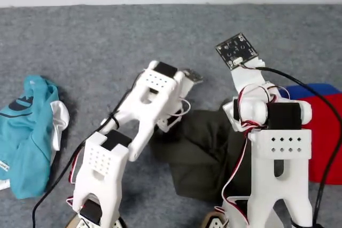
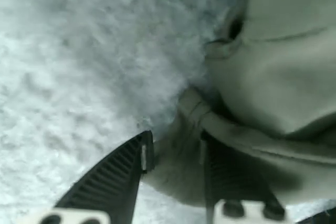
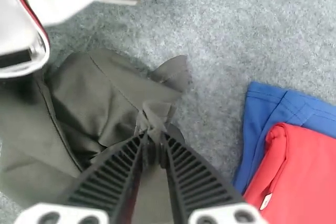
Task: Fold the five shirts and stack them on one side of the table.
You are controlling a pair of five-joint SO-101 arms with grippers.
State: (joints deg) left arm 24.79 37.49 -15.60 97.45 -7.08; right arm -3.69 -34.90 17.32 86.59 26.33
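Observation:
An olive shirt (image 1: 203,153) lies crumpled at the table's middle, between the two arms. My left gripper (image 2: 173,148) is at the shirt's left edge, part open around a thick fold of the olive shirt (image 2: 273,77). From above, the left gripper (image 1: 173,121) is low over that edge. My right gripper (image 3: 153,142) is shut on a pinched-up peak of the olive shirt (image 3: 89,98) near its right side. A teal shirt (image 1: 26,132) with a white shirt (image 1: 60,118) beside it lies bunched at the far left.
A red shirt (image 1: 323,137) lies on a blue shirt (image 1: 312,90) at the right edge, close to the right arm; the red shirt (image 3: 294,166) and blue shirt (image 3: 262,114) are just beside the right gripper. The grey carpeted table (image 1: 107,41) stretches behind the arms.

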